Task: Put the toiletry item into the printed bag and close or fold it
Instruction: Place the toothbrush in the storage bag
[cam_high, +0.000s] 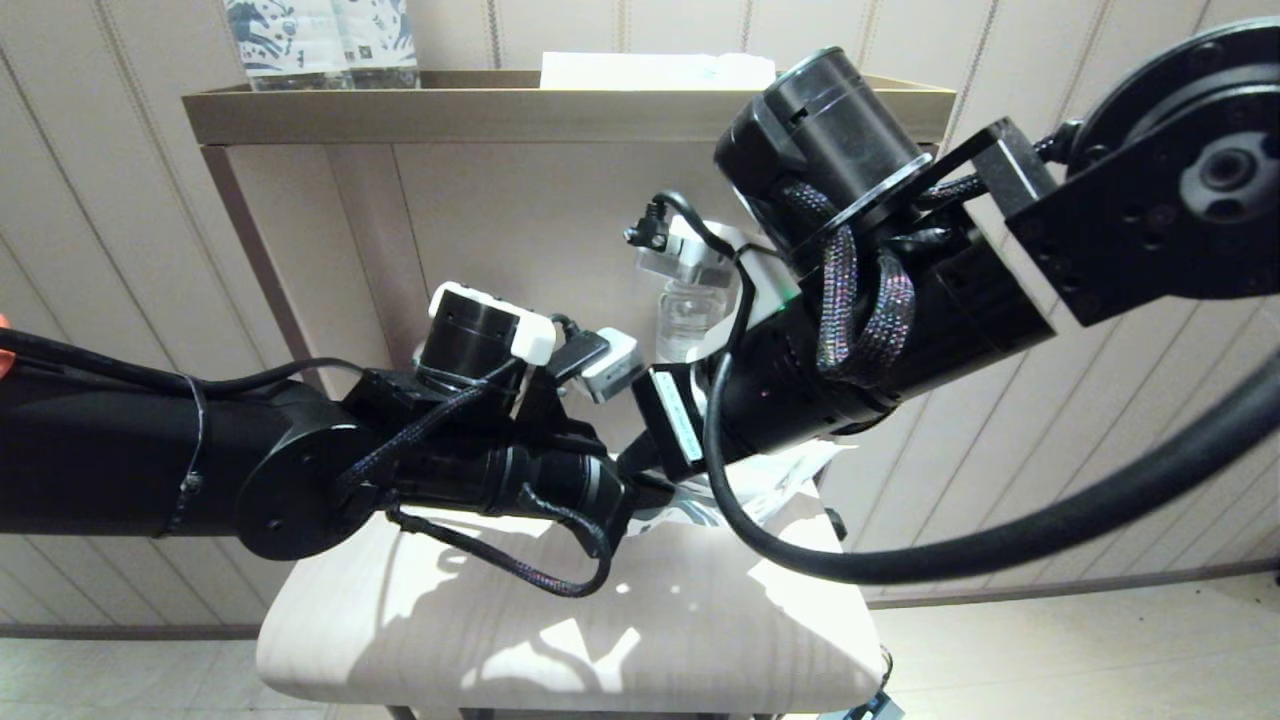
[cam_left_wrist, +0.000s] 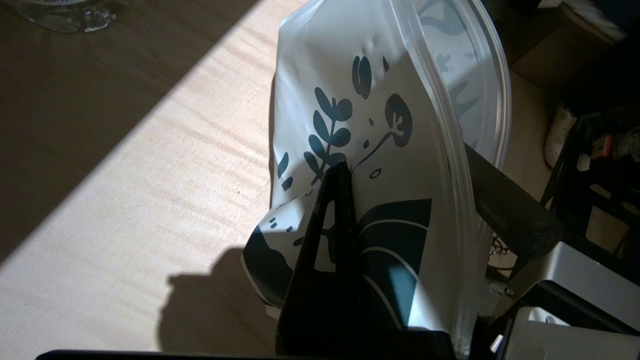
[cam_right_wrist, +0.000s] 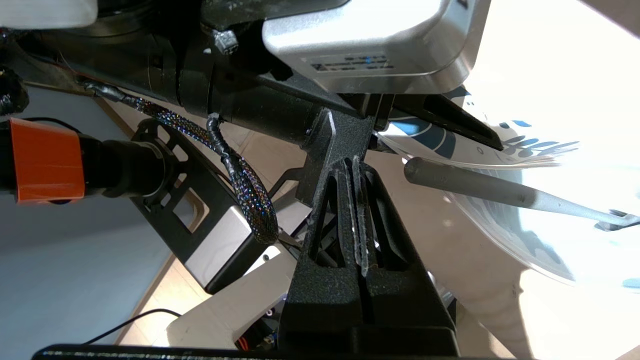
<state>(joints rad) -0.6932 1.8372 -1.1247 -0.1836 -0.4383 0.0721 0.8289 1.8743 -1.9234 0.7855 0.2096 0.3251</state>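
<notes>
Bag hangs off the left gripper: jaws clamped on the printed wall, low down and a little back from the mouth. The clear zip rim arcs away past the fingertips, and the bag's length runs out ahead of that gripper over the bench.

Right gripper sits just beside the left one, closed, nothing visibly between the fingers. From it, the bag mouth is close ahead and off to one side.

Stick shows in the right wrist view as a thin grey rod. Its long axis points into the bag and its far end seems to overlap the bag film, while the near end is bare, just off the right fingertips and not gripped. Can't tell how deep it sits.

My read: the right arm is nearer the stick's free end, so pushing it in or pressing the rim shut falls to it, with the left holding.
</notes>
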